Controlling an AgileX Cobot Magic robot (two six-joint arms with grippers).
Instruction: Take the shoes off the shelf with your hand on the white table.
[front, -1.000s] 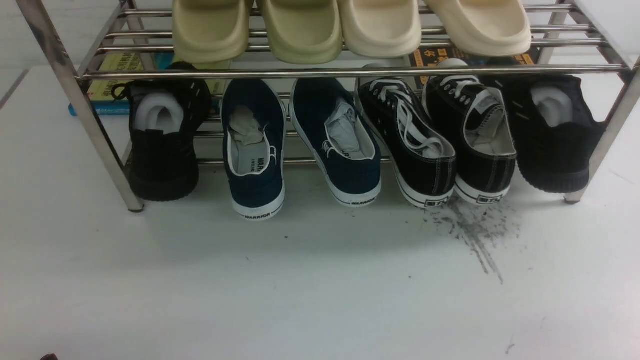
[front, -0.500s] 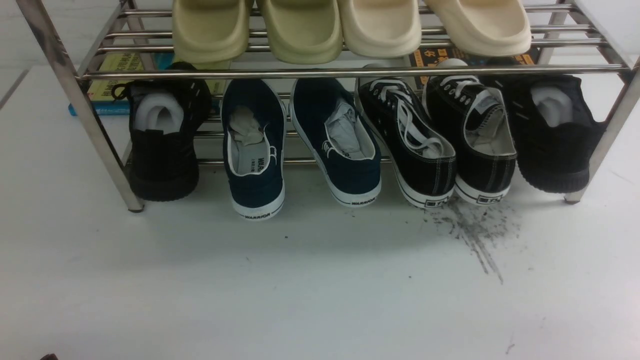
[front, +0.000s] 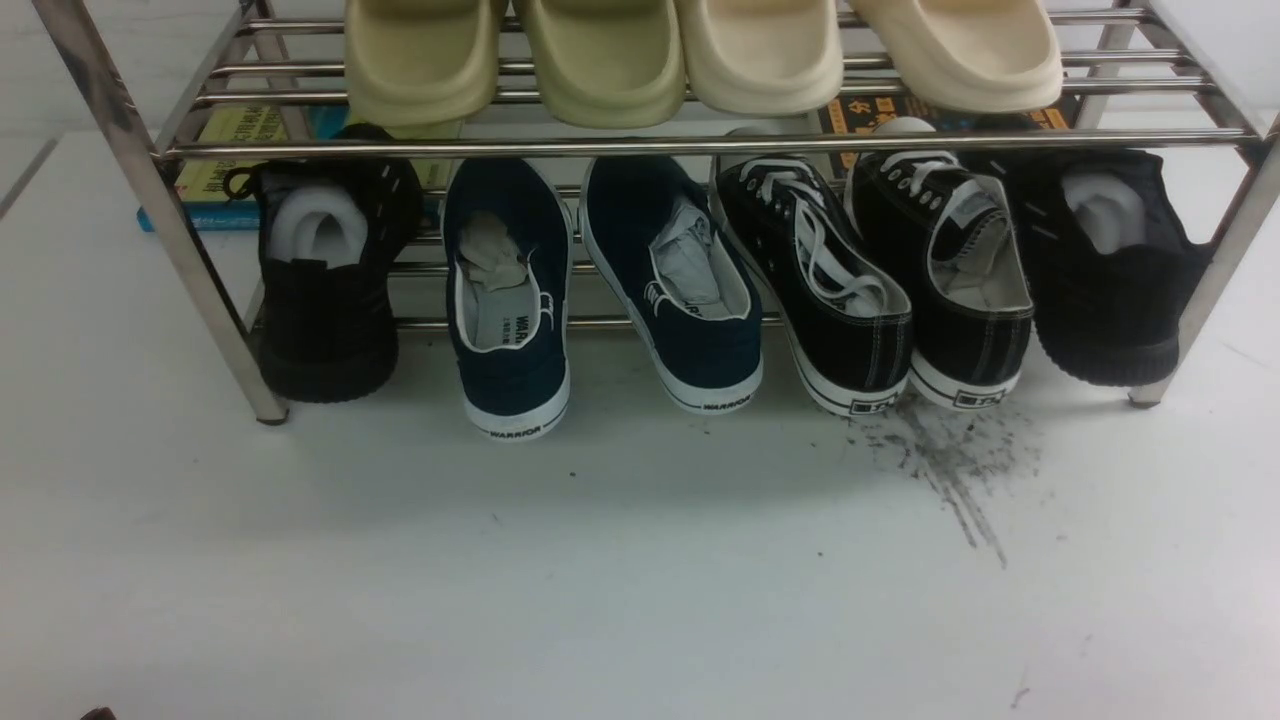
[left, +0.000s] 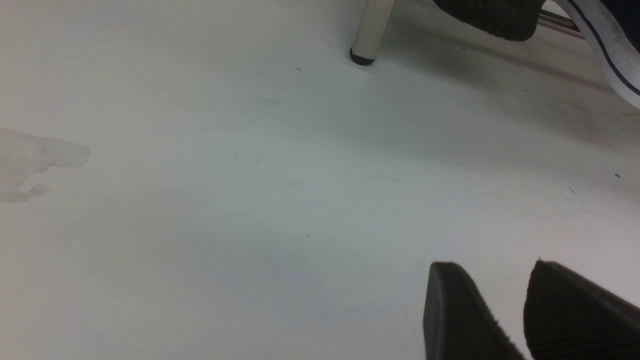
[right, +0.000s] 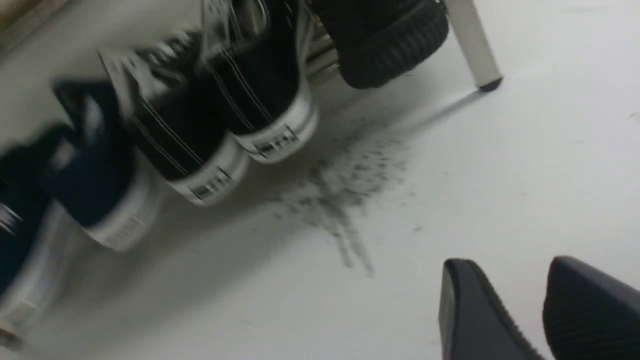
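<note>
In wrist view alone, right end effector (right: 502, 267) shows.

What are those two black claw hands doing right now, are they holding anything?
Left black flat-fingered gripper: open, fingers slightly apart, holding nothing.
Right black flat-fingered gripper: open, fingers slightly apart, holding nothing.

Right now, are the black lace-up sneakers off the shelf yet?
No, both black lace-up sneakers sit on the lower tier of the shelf, between the navy shoes and an all-black sneaker.
</note>
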